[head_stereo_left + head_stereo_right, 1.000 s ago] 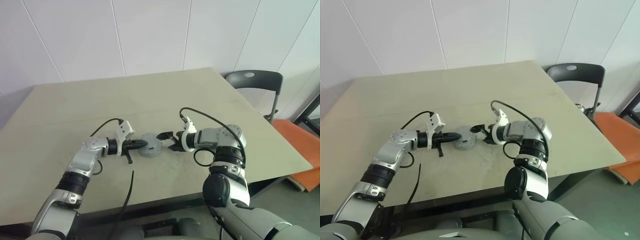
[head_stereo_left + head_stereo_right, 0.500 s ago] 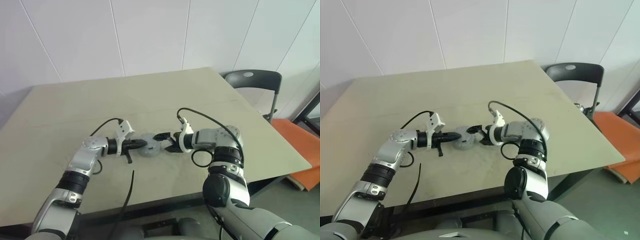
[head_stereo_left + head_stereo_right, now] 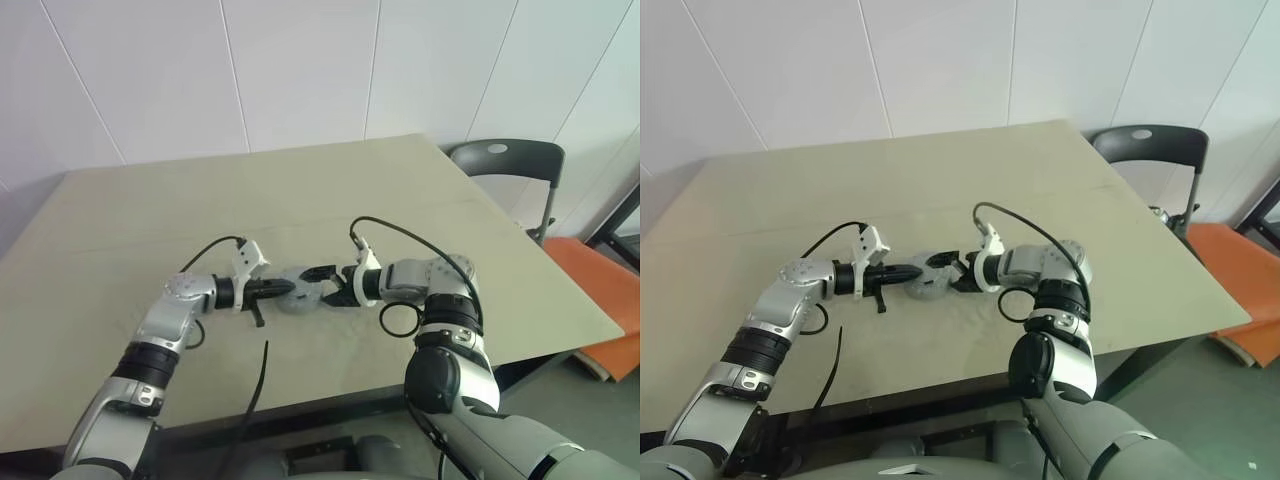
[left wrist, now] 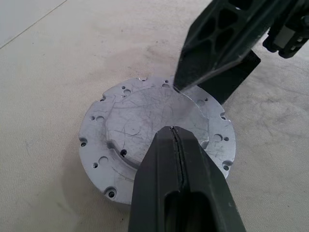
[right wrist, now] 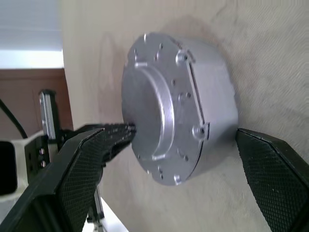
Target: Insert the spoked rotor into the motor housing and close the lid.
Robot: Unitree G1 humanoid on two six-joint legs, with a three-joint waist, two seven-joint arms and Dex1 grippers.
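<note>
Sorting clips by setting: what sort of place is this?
Probably a plain office or lab room: white panelled walls, one beige table and a dark chair beside it.

text: none readable | labels: none | brands: none | numbers: none | signs: none

Left gripper [image 4: 179, 159] fingers hide part of lid [image 4: 140, 125].
</note>
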